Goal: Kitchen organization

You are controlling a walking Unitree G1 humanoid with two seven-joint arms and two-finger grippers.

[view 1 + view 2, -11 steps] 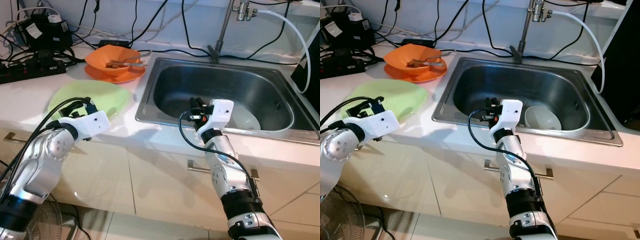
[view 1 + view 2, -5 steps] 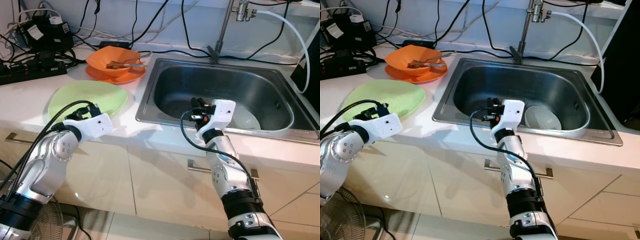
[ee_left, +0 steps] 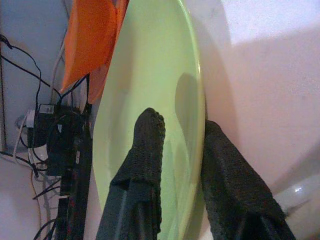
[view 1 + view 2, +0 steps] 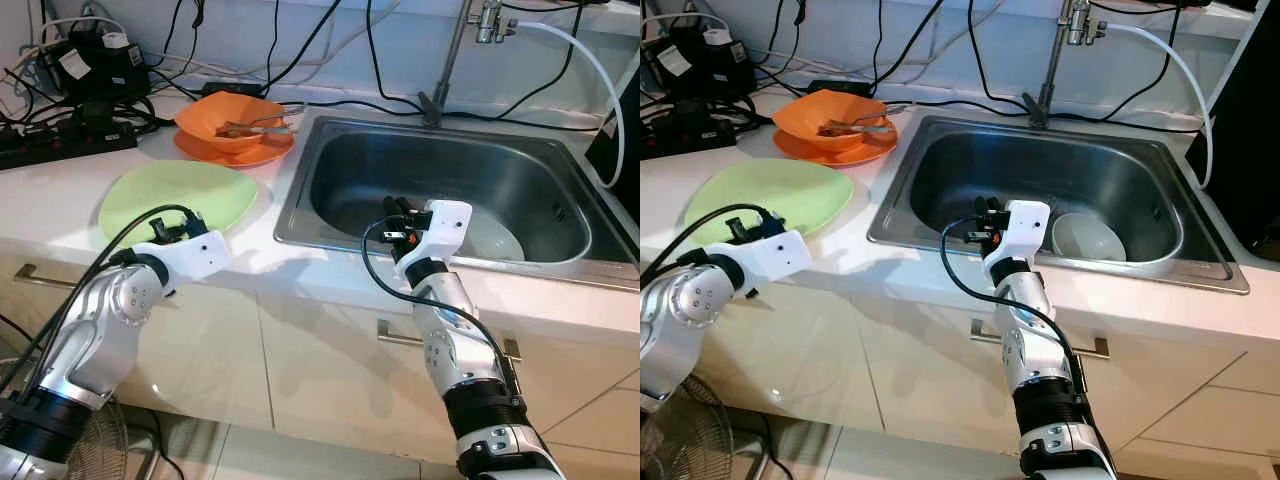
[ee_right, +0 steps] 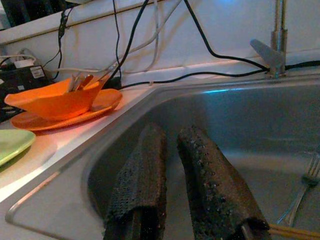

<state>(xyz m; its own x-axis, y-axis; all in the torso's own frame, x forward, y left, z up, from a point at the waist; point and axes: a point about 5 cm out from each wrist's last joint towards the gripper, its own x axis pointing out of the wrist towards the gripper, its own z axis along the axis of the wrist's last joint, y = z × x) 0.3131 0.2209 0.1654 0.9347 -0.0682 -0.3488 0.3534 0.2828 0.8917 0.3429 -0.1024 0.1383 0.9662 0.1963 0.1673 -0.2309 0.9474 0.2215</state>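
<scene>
A light green plate [image 4: 180, 192] lies flat on the white counter, left of the sink. My left gripper [image 4: 174, 222] is at the plate's near rim and stands open. In the left wrist view one finger [image 3: 147, 145] reaches over the plate [image 3: 150, 75] and the other lies outside its rim. An orange bowl [image 4: 222, 115] holding utensils [image 4: 258, 125] sits on an orange plate [image 4: 240, 153] at the back. My right gripper [image 4: 396, 209] hovers just inside the steel sink's [image 4: 440, 165] near wall, slightly open and holding nothing. A white bowl [image 4: 1090, 238] rests in the sink.
A fork [image 5: 304, 181] lies on the sink floor. The faucet [image 4: 452, 55] and a white hose [image 4: 590, 60] stand behind the sink. A power strip [image 4: 65, 142], a black adapter [image 4: 88, 65] and several cables crowd the back left. A fan [image 4: 92, 450] stands on the floor.
My left gripper has stayed at the green plate's near rim. The right arm has hardly moved.
</scene>
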